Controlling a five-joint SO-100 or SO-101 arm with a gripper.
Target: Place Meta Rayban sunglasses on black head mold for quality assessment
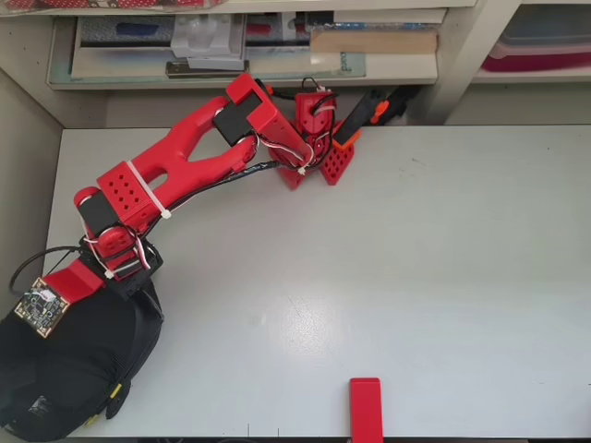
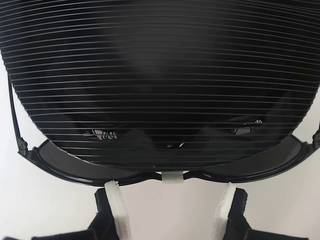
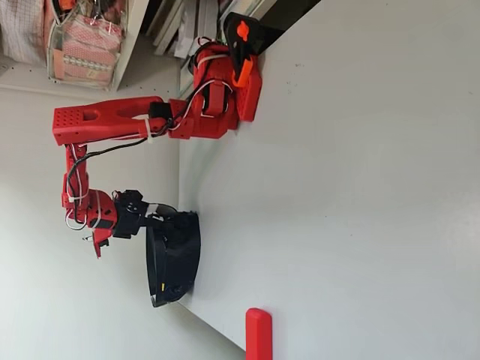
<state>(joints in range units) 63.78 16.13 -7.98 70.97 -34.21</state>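
Sunglasses (image 2: 165, 172) sitting on the front of the black head mold (image 2: 160, 85), at the table's (image 1: 369, 277) near left corner in the overhead view. Claw (image 2: 170, 207) spread wide just behind the frame, touching nothing, likely so the glasses stay put.

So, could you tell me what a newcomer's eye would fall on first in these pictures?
Probably the red arm, stretching across the white table from its base at the far edge to the near-left corner in the overhead view. There it leans over the black head mold. In the wrist view the ribbed mold fills the frame, the sunglasses hug its lower edge, and the gripper stands open just behind them.
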